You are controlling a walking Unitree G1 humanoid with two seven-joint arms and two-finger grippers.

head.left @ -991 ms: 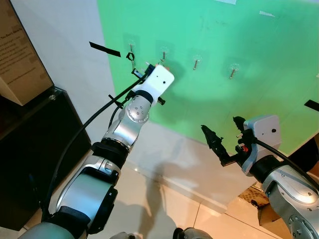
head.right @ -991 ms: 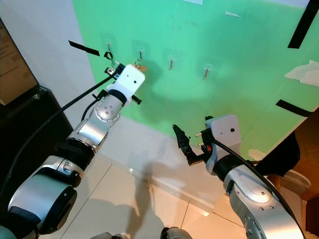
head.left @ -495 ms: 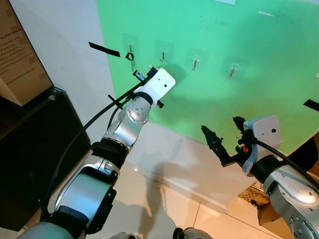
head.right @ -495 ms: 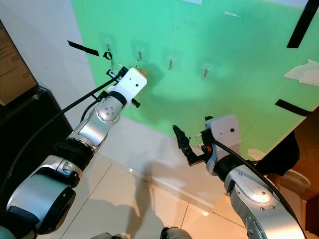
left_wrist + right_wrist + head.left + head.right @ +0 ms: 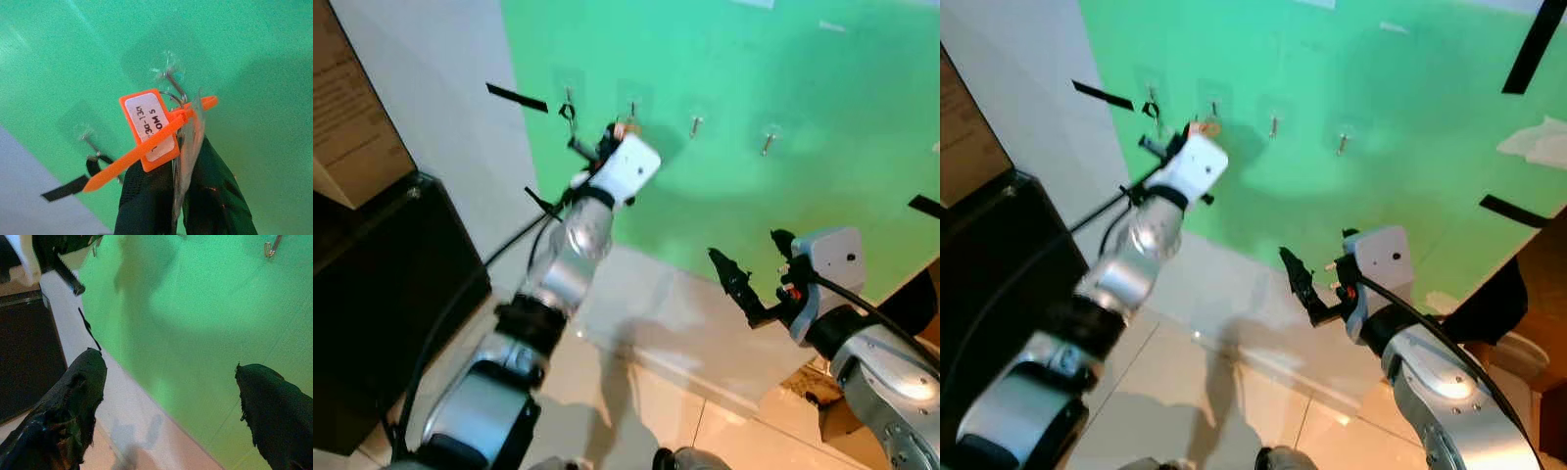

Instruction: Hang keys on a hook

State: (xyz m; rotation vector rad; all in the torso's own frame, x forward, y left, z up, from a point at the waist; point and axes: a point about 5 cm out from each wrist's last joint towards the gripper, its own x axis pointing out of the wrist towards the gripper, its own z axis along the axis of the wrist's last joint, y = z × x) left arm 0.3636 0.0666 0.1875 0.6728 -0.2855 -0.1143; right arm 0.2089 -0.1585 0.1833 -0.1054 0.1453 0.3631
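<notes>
Green wall: left end effector [image 5: 183,161] pinches keys [image 5: 188,132], orange tag [image 5: 146,128] reading "OM 5", at a hook [image 5: 172,81]; right end effector [image 5: 171,406] gapes empty.

keys [image 5: 182,122] with orange tag | pinched in jaws | ring at hook [image 5: 172,81]

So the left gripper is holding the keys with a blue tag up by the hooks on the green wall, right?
Not quite: the tag is orange, not blue, as the left wrist view shows. The rest holds: the left gripper has its jaws shut on the keys, up by the hooks on the green wall.
</notes>
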